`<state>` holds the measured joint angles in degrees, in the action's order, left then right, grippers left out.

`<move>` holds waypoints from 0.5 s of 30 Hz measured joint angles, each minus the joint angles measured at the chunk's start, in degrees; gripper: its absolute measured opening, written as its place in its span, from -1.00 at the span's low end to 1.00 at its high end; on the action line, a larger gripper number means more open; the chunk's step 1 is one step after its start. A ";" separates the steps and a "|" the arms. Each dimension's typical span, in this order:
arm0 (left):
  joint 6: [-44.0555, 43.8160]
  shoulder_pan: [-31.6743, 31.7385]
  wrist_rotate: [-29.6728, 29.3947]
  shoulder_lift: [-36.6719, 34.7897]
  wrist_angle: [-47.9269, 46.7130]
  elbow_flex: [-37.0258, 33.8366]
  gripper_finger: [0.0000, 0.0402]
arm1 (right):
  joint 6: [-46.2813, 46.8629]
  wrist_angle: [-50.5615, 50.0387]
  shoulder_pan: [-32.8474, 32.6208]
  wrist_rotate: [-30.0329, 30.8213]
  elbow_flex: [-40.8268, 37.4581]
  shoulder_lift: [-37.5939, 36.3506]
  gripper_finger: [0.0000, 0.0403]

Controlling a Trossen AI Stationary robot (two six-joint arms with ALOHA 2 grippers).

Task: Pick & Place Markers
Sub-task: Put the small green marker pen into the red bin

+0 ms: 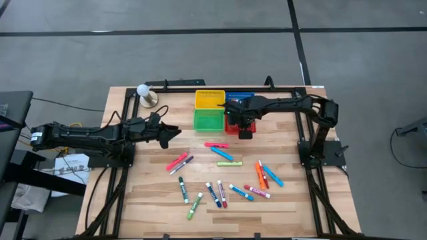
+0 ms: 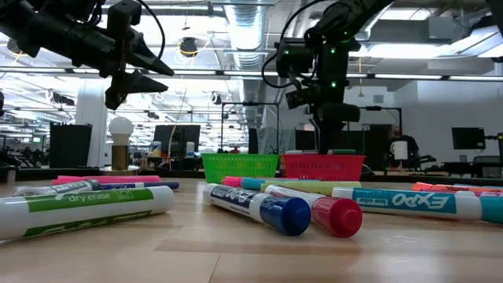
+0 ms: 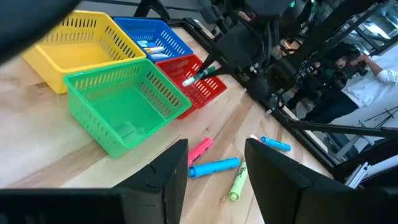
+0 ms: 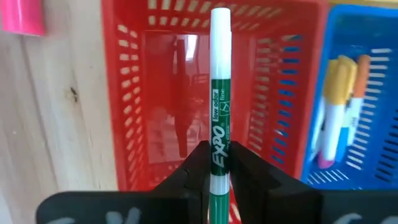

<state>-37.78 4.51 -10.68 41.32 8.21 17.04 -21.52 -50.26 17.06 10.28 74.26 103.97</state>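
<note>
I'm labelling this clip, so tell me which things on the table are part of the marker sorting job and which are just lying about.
Part of the job:
- right gripper, jaws shut on a green marker over the red basket
- left gripper, jaws open, empty
- loose markers
- green basket, yellow basket, blue basket

Lying about:
- lamp

From up top, the high view stares straight down on the whole table [image 1: 160, 193] and both arms, while the low view sits right at table level, markers [image 2: 259, 206] huge in front, facing across to the green basket [image 2: 240, 166] and red basket [image 2: 322, 166] and the room behind. The left wrist view looks from farther off over all four baskets, and the right wrist view hangs close above that same red basket [image 4: 174, 93] beside the blue basket [image 4: 373, 93].
</note>
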 joint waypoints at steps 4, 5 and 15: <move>1.62 -0.02 -0.20 0.00 0.00 0.00 -0.21 | 0.00 0.46 0.96 0.00 0.03 -0.43 -0.78; 1.68 -0.01 -0.24 0.00 0.00 0.00 -0.21 | 0.00 0.33 1.22 -0.40 0.00 -0.39 -0.78; 1.74 0.01 -0.24 0.00 0.02 0.00 -0.21 | -0.01 3.20 2.21 -5.71 0.02 2.17 -0.78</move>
<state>-36.04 4.51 -10.92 41.32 8.23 17.04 -21.53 -47.06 19.28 4.58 74.28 106.15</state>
